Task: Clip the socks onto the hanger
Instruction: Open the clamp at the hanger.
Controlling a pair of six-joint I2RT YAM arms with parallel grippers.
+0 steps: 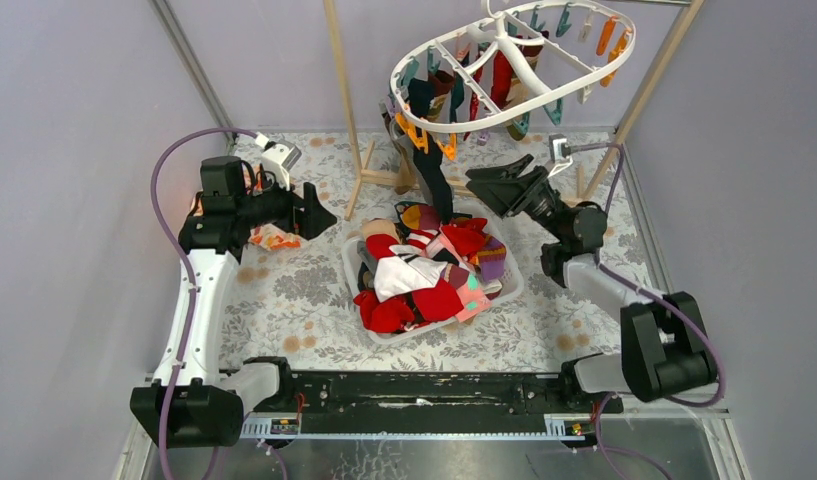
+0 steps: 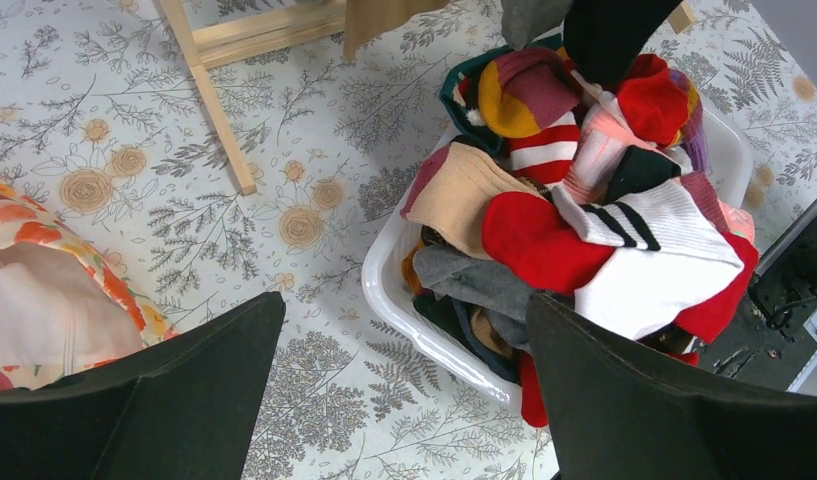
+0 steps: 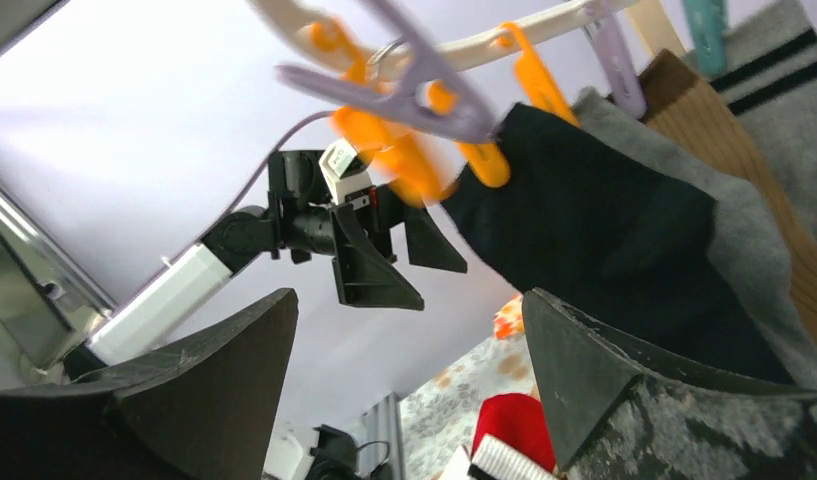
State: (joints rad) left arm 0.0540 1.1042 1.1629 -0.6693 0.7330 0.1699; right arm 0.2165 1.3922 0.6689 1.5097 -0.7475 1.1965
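At table centre, heaped in white plastic tub (image 2: 384,285), red, white and striped fabric socks (image 1: 424,275); overhead on white oval plastic hanger (image 1: 504,124), several clipped; left gripper (image 2: 404,305) and right gripper (image 3: 406,295) both spread, empty; judged between clippings, called next for closing right gripper on one clip.

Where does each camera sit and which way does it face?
Top external: overhead, behind; looks down on left arm, right arm, basket, hanger.
Left wrist: on left arm, facing down at the socks; open jaws below.
Right wrist: on right arm, tilted up at hanger clips, black sock; open jaws below.
Shared: top and left wrist both see the basket.
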